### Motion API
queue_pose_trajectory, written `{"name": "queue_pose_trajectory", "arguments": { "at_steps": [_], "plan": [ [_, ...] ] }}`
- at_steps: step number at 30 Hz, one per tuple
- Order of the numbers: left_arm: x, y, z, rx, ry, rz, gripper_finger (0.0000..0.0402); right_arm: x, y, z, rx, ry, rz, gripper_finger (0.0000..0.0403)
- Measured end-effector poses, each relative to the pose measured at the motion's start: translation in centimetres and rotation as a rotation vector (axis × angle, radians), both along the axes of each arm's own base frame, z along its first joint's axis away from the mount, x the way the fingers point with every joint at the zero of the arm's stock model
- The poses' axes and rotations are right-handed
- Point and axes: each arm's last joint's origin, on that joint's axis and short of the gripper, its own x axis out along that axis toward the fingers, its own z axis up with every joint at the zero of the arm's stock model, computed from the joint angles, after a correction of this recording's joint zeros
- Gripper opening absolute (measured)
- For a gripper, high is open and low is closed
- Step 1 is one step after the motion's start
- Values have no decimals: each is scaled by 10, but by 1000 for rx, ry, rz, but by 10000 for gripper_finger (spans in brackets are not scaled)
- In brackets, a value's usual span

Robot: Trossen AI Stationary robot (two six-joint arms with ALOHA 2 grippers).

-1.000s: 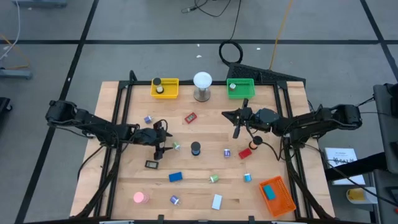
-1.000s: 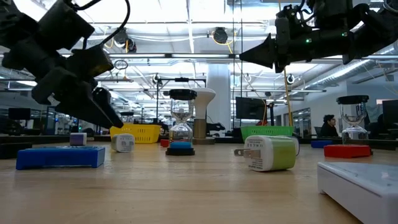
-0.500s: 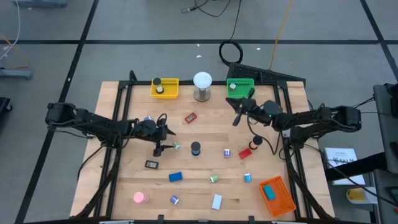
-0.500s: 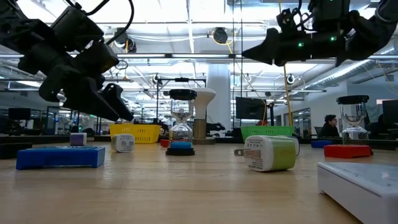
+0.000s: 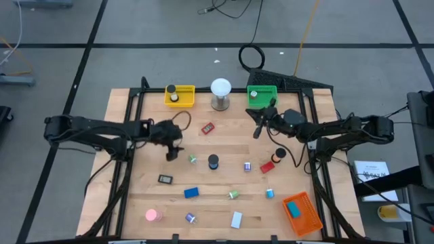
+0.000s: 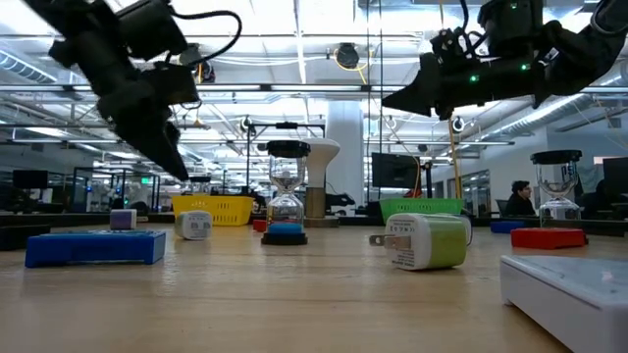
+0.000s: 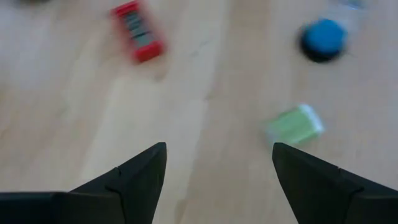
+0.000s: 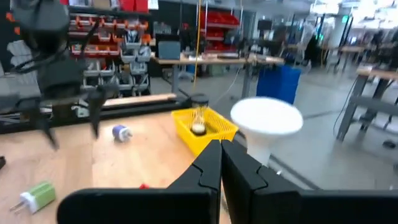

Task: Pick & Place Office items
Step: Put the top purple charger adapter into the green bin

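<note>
The office items lie scattered on the wooden table (image 5: 224,142): a red block (image 5: 207,127), an hourglass with black ends and blue sand, a small green item (image 5: 192,159), a blue block (image 5: 191,193), rolls, a pink disc (image 5: 151,215) and a white block (image 5: 236,219). My left gripper (image 5: 172,153) hangs open above bare wood left of the green item, holding nothing. Its wrist view shows the open fingers (image 7: 143,180) over the red block (image 7: 137,40), the hourglass (image 7: 323,40) and the green item (image 7: 295,124). My right gripper (image 5: 260,127) is shut and raised near the green tray (image 5: 262,96).
A yellow tray (image 5: 180,95), a white ball on a metal stand (image 5: 220,91) and the green tray stand along the far edge. An orange tray (image 5: 302,213) with a blue block sits at the near right corner. Black frame rails run along both table sides.
My left gripper has risen and moved toward the table's far edge, away from the small green item, turning as it went. My right gripper has moved a little toward the far edge, nearer the green tray, staying shut. No item has moved.
</note>
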Motion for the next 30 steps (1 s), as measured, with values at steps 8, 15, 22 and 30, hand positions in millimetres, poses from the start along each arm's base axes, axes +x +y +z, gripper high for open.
{"name": "queue_pose_trajectory", "arguments": {
  "at_steps": [8,15,22,30],
  "plan": [
    [-30,32,9,-79,269,422,292,2,6,-5,1,52,28,0],
    [-45,63,6,-167,288,541,292,1,4,0,-118,58,15,0],
    [-46,80,-11,-232,364,567,292,-1,-2,3,-182,59,-14,0],
    [-37,86,-32,-192,485,478,290,-1,-5,2,-176,70,-24,0]
  ]
}}
